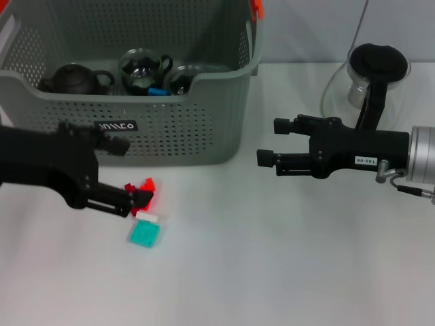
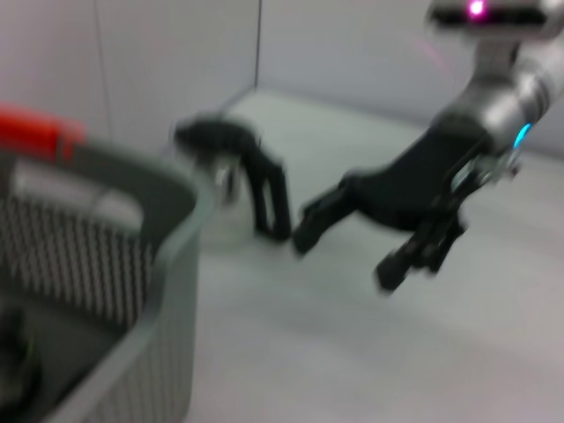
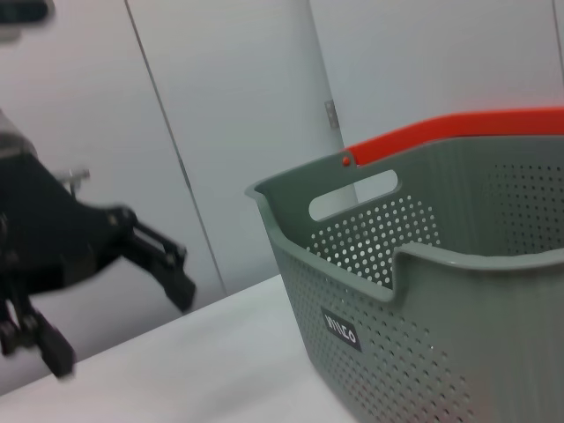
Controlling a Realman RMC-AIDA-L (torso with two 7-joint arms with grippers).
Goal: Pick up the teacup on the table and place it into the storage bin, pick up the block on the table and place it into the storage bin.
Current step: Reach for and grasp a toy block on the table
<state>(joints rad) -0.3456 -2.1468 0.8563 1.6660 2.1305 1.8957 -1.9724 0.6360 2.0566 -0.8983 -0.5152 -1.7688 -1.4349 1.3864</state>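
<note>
The storage bin [image 1: 204, 129], grey-green and perforated, stands at the back left. It also shows in the right wrist view [image 3: 441, 300] and the left wrist view [image 2: 167, 291]. Inside it are two glass teacups [image 1: 144, 69], a dark teapot [image 1: 73, 79] and a small blue piece [image 1: 159, 91]. A red block [image 1: 145, 189] lies on the table in front of the bin, partly hidden by the lower fingertip of my left gripper [image 1: 129, 173], which is open. A teal block [image 1: 146, 233] with a white piece [image 1: 149, 216] lies just in front of it. My right gripper [image 1: 267, 141] is open and empty, right of the bin.
A glass pitcher with a black lid [image 1: 377, 71] stands at the back right behind my right arm, and it shows in the left wrist view [image 2: 220, 167]. White tabletop [image 1: 258, 258] stretches across the front.
</note>
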